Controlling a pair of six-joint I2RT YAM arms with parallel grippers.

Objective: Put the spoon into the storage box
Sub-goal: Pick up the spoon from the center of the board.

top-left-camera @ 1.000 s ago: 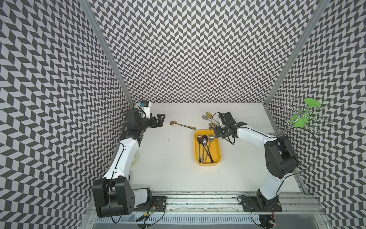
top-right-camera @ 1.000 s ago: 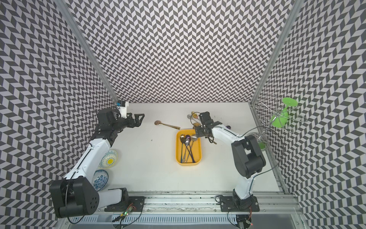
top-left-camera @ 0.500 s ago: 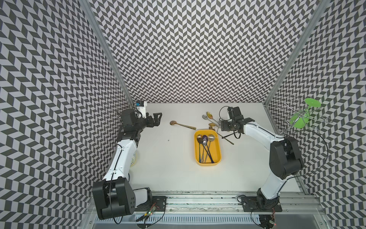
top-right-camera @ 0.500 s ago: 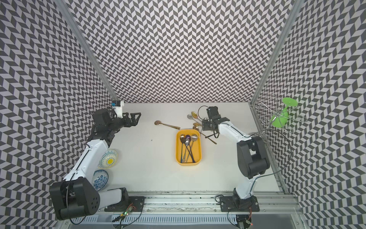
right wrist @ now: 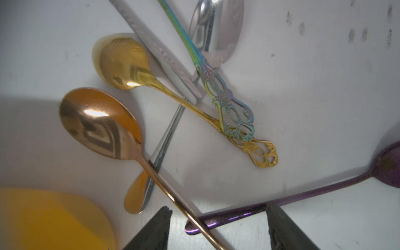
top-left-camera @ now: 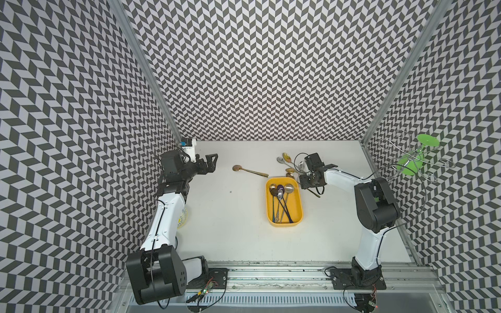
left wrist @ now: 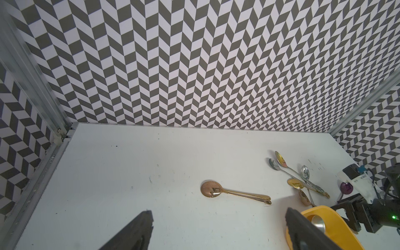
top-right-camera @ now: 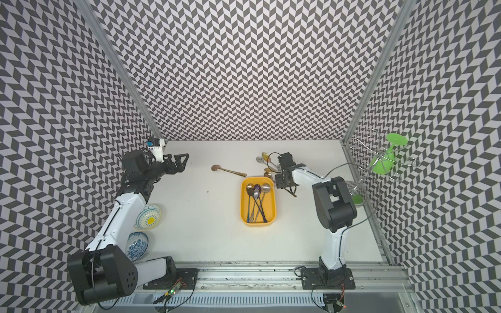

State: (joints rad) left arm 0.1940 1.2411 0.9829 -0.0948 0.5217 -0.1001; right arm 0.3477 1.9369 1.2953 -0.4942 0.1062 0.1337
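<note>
Copper-toned metal spoon (right wrist: 97,121) flat on the counter (top-left-camera: 230,216), just off the far right corner of the shallow yellow plastic storage box (top-left-camera: 284,224). Bowl toward the box, handle slanting to the near right, between the right claw's (right wrist: 217,207) parted fingers, not yet gripped. Left claw (top-left-camera: 211,163) wide open, empty. Right claw lower than half a second ago.

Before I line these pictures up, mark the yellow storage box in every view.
In both top views: the storage box lies near the middle of the picture, a little below centre, with spoons inside.
Left wrist: lower right corner, cut off by the frame.
Right wrist: a blurred yellow patch at lower left.
Shared landmark: the loose spoons heaped just past the box's far end.
</note>
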